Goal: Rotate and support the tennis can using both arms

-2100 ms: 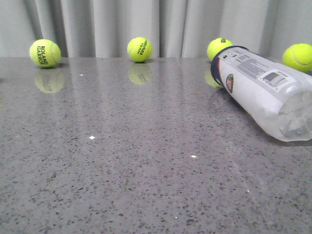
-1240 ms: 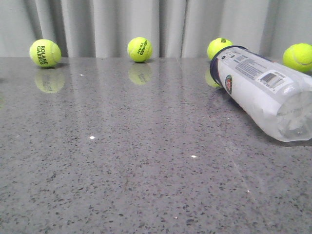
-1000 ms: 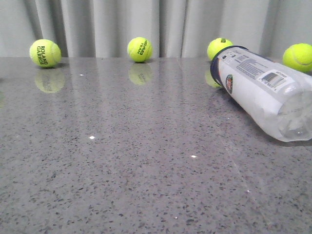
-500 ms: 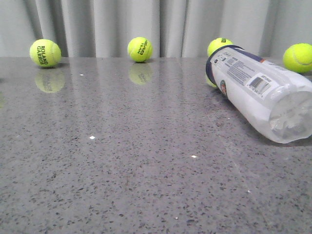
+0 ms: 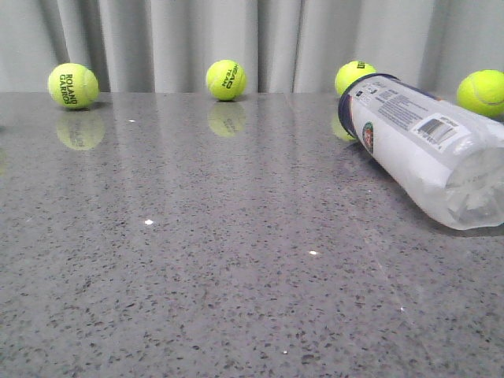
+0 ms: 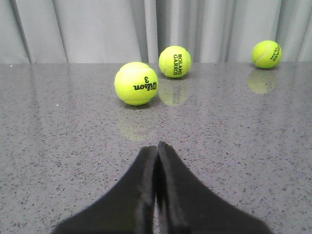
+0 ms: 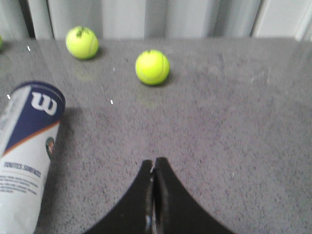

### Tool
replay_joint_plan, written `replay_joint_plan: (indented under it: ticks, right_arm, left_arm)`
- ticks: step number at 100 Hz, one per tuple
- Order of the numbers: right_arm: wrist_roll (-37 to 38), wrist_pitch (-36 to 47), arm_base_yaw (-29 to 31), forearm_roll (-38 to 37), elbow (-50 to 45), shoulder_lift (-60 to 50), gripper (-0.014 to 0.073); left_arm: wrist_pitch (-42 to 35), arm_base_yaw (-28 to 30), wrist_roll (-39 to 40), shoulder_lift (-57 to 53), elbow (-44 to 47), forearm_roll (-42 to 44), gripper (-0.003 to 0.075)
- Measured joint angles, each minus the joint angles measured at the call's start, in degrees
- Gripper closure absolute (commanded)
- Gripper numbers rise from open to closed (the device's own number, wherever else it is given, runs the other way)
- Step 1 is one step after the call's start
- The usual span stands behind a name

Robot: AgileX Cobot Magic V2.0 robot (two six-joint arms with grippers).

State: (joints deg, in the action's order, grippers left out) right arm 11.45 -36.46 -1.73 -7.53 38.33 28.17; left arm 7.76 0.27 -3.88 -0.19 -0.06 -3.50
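With the tennis can (image 5: 417,146) lying on its side at the counter's (image 5: 197,260) right and both the left end effector (image 6: 157,192) and right end effector (image 7: 154,195) closed, empty, they'd best open wide first, approaching opposite ends.

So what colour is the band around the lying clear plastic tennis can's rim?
Navy blue, clearest in the right wrist view.

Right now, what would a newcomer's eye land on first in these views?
The tennis can lying on its side at the table's right, clear base nearest the front camera. Then the yellow-green balls lined up along the curtain. Both grippers' jaws are shut and touching nothing.
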Motion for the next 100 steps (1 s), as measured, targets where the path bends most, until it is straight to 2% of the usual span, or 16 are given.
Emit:
replay_joint_plan:
  ticks: [5,12,17,29,36,41,52,81,100]
  right_arm:
    - [0.0,-1.4,0.0,0.0,1.1,2.1,0.0606]
    - [0.0,-3.1,0.0,0.0,2.1,4.6,0.0508]
    - [0.0,-3.7,0.0,0.0,2.4,6.4,0.0413]
    - [0.0,-4.9,0.0,0.1,2.5,8.7,0.0120]
    - [0.0,-5.1,0.0,0.2,2.5,9.2,-0.0015]
    - [0.0,-5.1,0.0,0.3,2.5,9.2,-0.0075]
    - [0.0,-5.1,0.0,0.4,2.6,9.2,-0.0049]
    - [0.0,-5.3,0.0,0.7,2.6,9.2,-0.0049]
    - [0.0,-2.9,0.0,4.1,2.6,9.2,-0.0049]
  left_arm:
    - [0.0,0.0,0.0,0.0,0.0,0.0,0.0740]
    - [0.0,0.0,0.0,0.0,0.0,0.0,0.0740]
    - [0.0,0.0,0.0,0.0,0.0,0.0,0.0740]
    - [0.0,0.0,0.0,0.0,0.0,0.0,0.0740]
    - [0.0,0.0,0.0,0.0,0.0,0.0,0.0740]
    - [0.0,0.0,0.0,0.0,0.0,0.0,0.0740]
    - [0.0,0.0,0.0,0.0,0.0,0.0,0.0740]
    - [0.0,0.0,0.0,0.0,0.0,0.0,0.0740]
    - [0.0,0.0,0.0,0.0,0.0,0.0,0.0740]
